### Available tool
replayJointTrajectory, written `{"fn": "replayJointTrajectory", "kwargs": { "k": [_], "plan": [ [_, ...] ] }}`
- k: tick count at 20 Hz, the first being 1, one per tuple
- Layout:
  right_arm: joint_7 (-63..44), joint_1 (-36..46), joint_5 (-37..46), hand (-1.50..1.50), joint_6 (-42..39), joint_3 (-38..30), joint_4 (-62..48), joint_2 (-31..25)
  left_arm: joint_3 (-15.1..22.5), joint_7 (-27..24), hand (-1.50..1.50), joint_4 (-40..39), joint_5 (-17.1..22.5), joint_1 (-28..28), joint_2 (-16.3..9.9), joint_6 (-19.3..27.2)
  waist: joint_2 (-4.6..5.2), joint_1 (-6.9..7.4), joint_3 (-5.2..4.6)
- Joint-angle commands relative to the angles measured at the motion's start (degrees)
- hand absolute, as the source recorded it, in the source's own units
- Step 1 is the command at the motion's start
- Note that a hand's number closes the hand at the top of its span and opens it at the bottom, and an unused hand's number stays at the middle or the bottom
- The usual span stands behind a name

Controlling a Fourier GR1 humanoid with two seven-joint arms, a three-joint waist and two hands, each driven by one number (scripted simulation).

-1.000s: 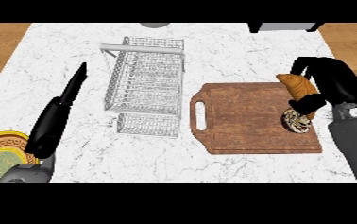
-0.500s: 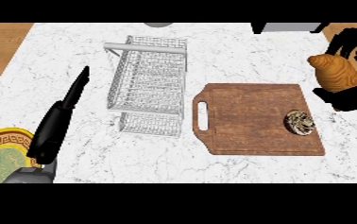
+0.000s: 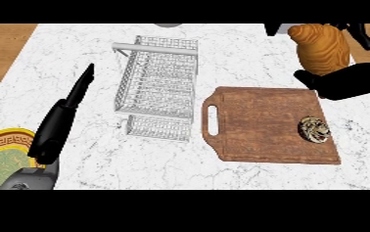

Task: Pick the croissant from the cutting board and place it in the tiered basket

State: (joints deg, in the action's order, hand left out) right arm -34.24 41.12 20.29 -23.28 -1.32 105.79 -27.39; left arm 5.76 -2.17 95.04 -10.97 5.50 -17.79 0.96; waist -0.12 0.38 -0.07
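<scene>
Right hand (image 3: 334,81) grips the croissant (image 3: 320,48) high above the cutting board (image 3: 271,123); I'd carry it w/o tilting across to the tiered basket (image 3: 159,86), left hand (image 3: 63,118) open.

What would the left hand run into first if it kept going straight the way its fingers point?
Probably nothing: the left hand points up the view and slightly right over bare counter, passing left of the tiered basket. Its line may graze the basket's top left corner; depth is unclear.
</scene>
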Motion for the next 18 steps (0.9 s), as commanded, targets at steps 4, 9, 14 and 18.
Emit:
{"fn": "replayJointTrajectory", "kwargs": {
  "k": [4,9,14,18],
  "plan": [
    [-12.69,18.33,1.48,1.5,1.36,5.04,-8.79,8.57,-0.37,-0.99,0.0,-0.84,0.03,-0.39,0.43,-1.6,0.18,0.81,-0.04],
    [-17.82,25.92,4.2,1.5,3.97,7.9,-15.82,16.0,-1.78,-0.44,0.0,-0.62,0.47,0.26,0.31,-2.4,0.11,0.57,-0.01],
    [-13.4,32.45,5.67,1.5,6.64,7.01,-30.67,20.12,-1.1,-2.81,0.0,-0.62,-1.08,-1.13,1.23,-1.71,0.26,0.91,-0.01],
    [-10.13,32.28,10.12,1.5,16.44,11.4,-39.11,27.05,-0.49,-5.35,0.0,-2.94,-1.88,-1.24,2.15,-1.4,0.53,1.44,-0.04]
  ]
}}
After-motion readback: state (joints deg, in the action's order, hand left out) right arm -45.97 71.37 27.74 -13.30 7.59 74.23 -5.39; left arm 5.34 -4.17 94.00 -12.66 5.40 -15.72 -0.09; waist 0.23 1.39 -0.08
